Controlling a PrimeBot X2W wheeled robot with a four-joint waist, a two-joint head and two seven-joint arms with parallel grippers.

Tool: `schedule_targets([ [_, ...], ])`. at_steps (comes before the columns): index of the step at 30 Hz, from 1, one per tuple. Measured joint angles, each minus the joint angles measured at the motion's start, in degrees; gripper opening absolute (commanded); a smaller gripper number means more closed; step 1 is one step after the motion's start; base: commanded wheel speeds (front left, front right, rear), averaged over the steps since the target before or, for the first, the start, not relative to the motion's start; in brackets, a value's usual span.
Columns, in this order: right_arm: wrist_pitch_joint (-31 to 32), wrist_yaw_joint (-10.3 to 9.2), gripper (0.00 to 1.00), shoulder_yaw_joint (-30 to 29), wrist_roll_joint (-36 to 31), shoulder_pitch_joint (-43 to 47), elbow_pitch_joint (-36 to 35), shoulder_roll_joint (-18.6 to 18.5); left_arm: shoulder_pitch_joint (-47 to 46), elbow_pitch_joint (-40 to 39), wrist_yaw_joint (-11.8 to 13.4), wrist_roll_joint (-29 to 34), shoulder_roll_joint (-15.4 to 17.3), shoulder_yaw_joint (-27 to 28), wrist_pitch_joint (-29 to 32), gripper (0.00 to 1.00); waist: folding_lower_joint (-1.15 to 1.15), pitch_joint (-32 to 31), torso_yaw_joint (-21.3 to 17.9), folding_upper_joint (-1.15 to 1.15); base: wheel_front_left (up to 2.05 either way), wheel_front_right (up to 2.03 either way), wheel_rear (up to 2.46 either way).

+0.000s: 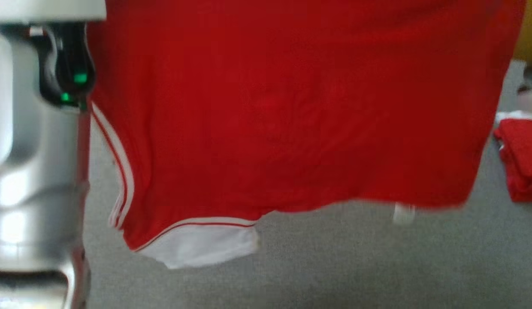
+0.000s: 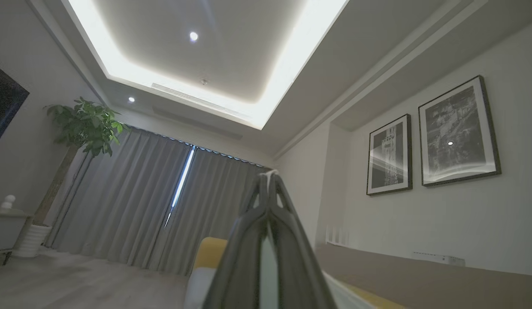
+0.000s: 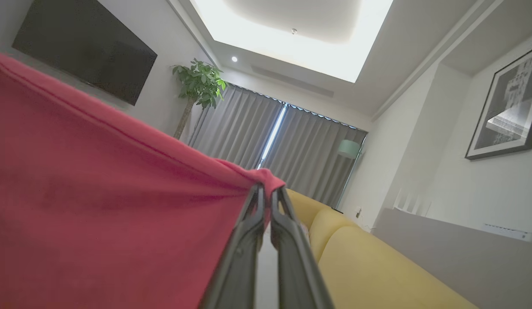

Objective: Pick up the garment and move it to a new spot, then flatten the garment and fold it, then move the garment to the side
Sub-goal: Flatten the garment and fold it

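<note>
The garment point(image 1: 291, 107) is a red shirt with white trim, hanging spread out above the grey surface point(image 1: 334, 266). Its white-edged sleeve point(image 1: 201, 244) dangles lowest. In the right wrist view my right gripper point(image 3: 266, 189) is shut on a corner of the garment's point(image 3: 98, 193) red hem, and the cloth stretches off to the left. My left gripper point(image 2: 270, 176) points up at the ceiling, shut, with a pale sliver of cloth pinched at its tips. My left arm point(image 1: 34, 150) stands beside the garment's left edge.
Another red cloth point(image 1: 521, 159) lies bunched at the right edge of the grey surface. A yellow sofa point(image 3: 377, 266) runs behind, beside a low grey wall point(image 3: 454, 249). Curtains point(image 2: 141, 201), a potted plant point(image 2: 86, 124) and a wall screen point(image 3: 86, 47) lie further off.
</note>
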Motion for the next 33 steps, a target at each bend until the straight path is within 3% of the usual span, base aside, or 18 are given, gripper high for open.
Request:
schedule_targets([
  [4,-1.0,0.00,0.00,6.4,1.6,-12.8,8.0,-0.5,-8.9,9.5,-1.0,1.9,1.1,-0.9,-0.3,0.00,0.01,5.4,-0.8,0.00,0.00,0.00,0.00],
  [9,-4.5,0.00,0.00,10.7,1.7,-27.5,17.5,1.6,-19.8,17.9,-2.6,3.7,1.1,-1.7,-4.9,0.00,0.03,12.3,-1.3,0.00,0.00,0.00,0.00],
  [14,-8.8,0.00,0.00,10.4,-0.8,-40.2,27.7,3.5,-30.5,24.7,-3.7,4.6,0.4,-1.3,-9.6,0.00,0.03,18.9,-1.2,0.00,0.00,0.00,0.00],
  [19,-9.9,0.00,0.00,9.9,-3.1,-46.0,31.3,3.4,-34.9,26.0,-5.1,4.3,-0.5,-0.8,-10.4,0.00,0.02,22.9,-0.3,0.00,0.00,0.00,0.00],
  [26,-9.9,0.00,0.00,10.4,-3.1,-41.2,32.1,2.9,-23.4,23.2,-5.6,1.0,-0.7,-2.2,-10.4,0.00,0.02,26.6,2.7,0.00,0.00,0.00,0.00],
  [33,-9.9,0.00,0.00,7.6,0.4,-22.1,31.1,2.6,0.9,11.8,-6.0,-3.1,0.9,-4.6,-10.4,0.00,-0.01,22.8,3.6,0.00,0.00,0.00,0.00],
])
